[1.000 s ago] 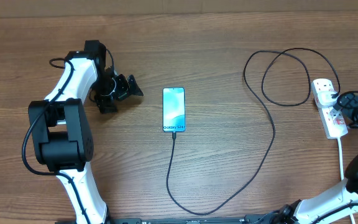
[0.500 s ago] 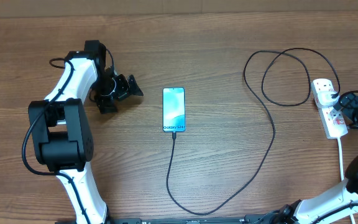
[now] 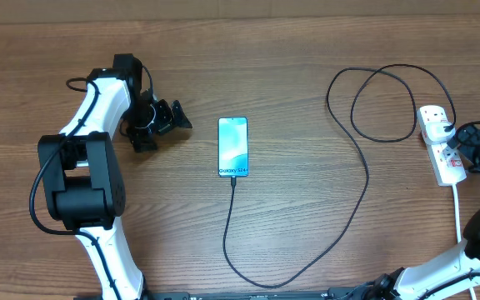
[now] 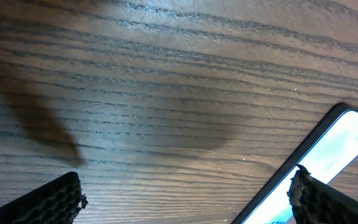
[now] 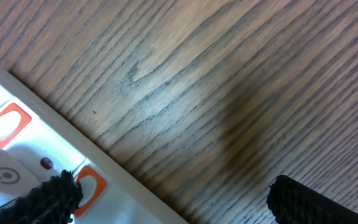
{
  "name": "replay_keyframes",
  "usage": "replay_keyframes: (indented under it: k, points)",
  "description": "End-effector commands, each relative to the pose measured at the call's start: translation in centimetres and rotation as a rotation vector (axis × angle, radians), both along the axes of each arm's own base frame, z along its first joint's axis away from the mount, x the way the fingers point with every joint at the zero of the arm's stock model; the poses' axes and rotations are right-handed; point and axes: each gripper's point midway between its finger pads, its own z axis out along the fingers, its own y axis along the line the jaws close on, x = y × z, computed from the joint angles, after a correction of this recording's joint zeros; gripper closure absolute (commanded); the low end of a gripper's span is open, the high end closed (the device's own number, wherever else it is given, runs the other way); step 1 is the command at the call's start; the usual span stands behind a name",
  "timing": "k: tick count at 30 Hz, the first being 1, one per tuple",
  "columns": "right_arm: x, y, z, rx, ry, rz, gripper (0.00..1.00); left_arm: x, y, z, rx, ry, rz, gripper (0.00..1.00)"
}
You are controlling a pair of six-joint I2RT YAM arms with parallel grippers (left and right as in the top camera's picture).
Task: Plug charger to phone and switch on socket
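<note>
My L gripper (image 3: pixel 167 125): jaws wide apart, nothing btwn them, left of the phone (image 3: pixel 232 147) (slim rectangle, black rim, glossy light-blue screen), which lies flat on the wood-grain table (image 3: pixel 307 75). Thin black charger (image 3: pixel 365 179) meets the phone's lower end and loops over to the white plastic socket (image 3: pixel 438 158) at far right. R gripper (image 3: pixel 467 143): also spread, empty, just beside the socket's orange-red switches (image 5: pixel 5 123).

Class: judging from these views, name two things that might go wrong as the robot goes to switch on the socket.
The open right gripper at the socket may shove the strip rather than press a switch. If the strip slides, the charger could drag away from the phone.
</note>
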Motion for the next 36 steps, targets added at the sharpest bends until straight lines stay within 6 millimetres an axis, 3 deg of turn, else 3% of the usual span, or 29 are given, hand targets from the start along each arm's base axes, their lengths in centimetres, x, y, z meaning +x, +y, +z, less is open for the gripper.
replay_keyframes:
  k: [1, 36]
  points:
    - [0.34, 3.65, -1.73, 0.122, 0.008, 0.088, 0.00, 0.50, -0.11, 1.51, 0.009, -0.046, -0.014, 0.00]
    - [-0.38, 4.26, -2.06, 0.145, 0.038, 0.095, 0.00, 0.50, -0.11, 1.51, 0.009, -0.046, -0.014, 0.00]
